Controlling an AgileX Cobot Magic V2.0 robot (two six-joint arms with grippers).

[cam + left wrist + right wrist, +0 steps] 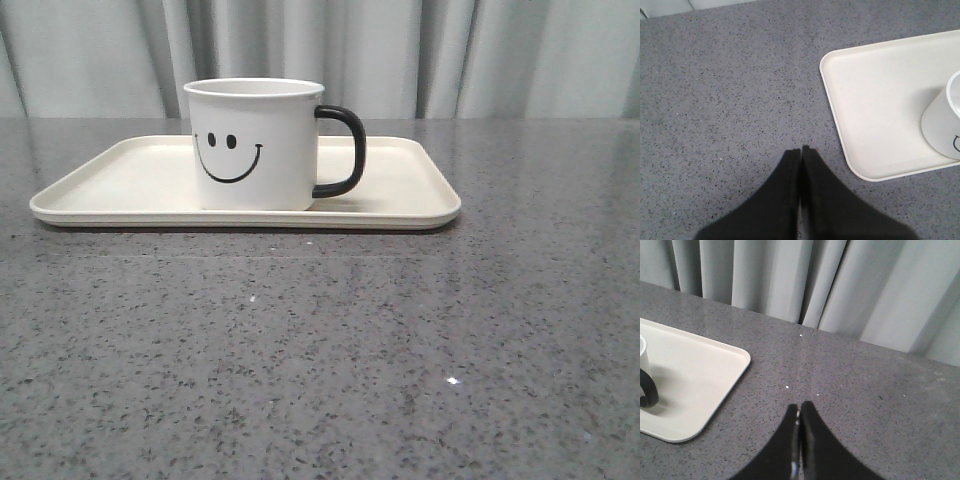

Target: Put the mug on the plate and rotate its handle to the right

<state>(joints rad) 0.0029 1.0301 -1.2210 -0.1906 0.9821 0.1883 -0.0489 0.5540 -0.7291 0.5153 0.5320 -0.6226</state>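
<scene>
Front view: the mug (255, 145) stands upright on the plate (400, 190), at about the plate's middle, with its smiley face toward the camera. The handle (343, 150) sticks out to the right. The plate lies flat on the grey speckled bench (320, 350), with a pale curtain (450, 50) behind it. Neither arm shows here. Judged from this, both parts of the task look done: the mug is on the plate and the handle points right.

Left wrist view: the left gripper (801, 150) hangs over bare bench, its two black fingers pressed together and grasping nothing. A corner of the plate and a slice of the mug's white side lie off to one side, well apart from the fingers.

Right wrist view: the right gripper (799, 407) is likewise clenched on nothing, above the bench and beside the plate's end, not touching it. The handle's black loop shows at the frame's edge, on the plate.

Nothing seems left beyond keeping the arms clear of the plate.
</scene>
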